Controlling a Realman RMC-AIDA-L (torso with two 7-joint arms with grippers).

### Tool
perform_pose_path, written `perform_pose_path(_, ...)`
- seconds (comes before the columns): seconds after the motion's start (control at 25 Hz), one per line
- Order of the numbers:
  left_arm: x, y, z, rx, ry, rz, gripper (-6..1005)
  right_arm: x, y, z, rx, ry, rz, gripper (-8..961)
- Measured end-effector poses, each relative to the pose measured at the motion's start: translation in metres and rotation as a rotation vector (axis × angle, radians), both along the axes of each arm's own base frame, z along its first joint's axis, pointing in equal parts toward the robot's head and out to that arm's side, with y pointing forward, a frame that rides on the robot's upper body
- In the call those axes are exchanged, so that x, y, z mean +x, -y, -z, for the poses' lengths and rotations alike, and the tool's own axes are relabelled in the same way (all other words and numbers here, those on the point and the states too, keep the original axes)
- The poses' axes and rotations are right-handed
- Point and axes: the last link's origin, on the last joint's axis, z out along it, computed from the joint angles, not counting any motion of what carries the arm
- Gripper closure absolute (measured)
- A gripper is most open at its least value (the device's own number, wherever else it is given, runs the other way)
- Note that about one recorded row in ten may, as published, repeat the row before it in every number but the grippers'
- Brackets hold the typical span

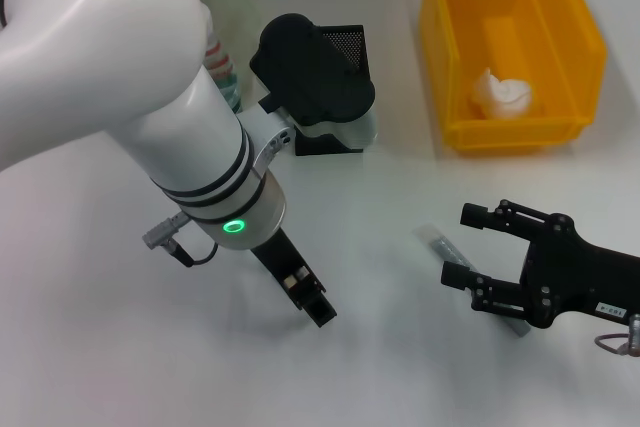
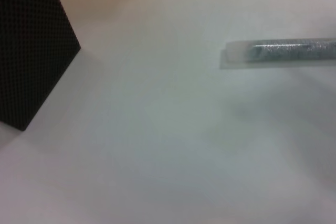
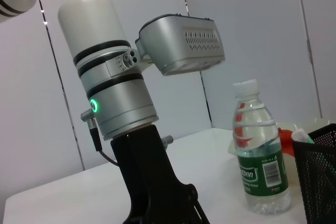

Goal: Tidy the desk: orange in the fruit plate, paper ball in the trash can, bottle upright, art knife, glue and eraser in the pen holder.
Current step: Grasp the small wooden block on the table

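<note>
Right gripper point(image 1: 462, 245) sits low over the white table point(image 1: 400, 347), jaws spread wide — the grey metallic stick point(image 1: 437, 240) lies on the surface below it, not gripped. Left gripper point(image 1: 310, 299) points down at bare table nearby; its fingers are parted. Paper ball point(image 1: 503, 93) lies inside the trash can point(image 1: 452, 57). Bottle point(image 3: 259, 153) stands upright just beside the pen holder point(image 3: 317, 174).

paper ball point(image 1: 503, 93) in trash can point(image 1: 580, 42); pen holder point(image 1: 345, 57) left of it | bottle point(image 3: 260, 150) upright beside holder
</note>
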Motion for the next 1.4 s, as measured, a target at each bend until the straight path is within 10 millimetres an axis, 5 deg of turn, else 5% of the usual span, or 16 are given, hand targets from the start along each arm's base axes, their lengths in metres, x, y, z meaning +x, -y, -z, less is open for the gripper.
perform_pose_path(1.4, -0.007, -0.002, 0.0068, -0.001, -0.012, 0.02, 269, -0.0001, -0.0059, 0.0008, 0.005, 0.012, 0.012, 189)
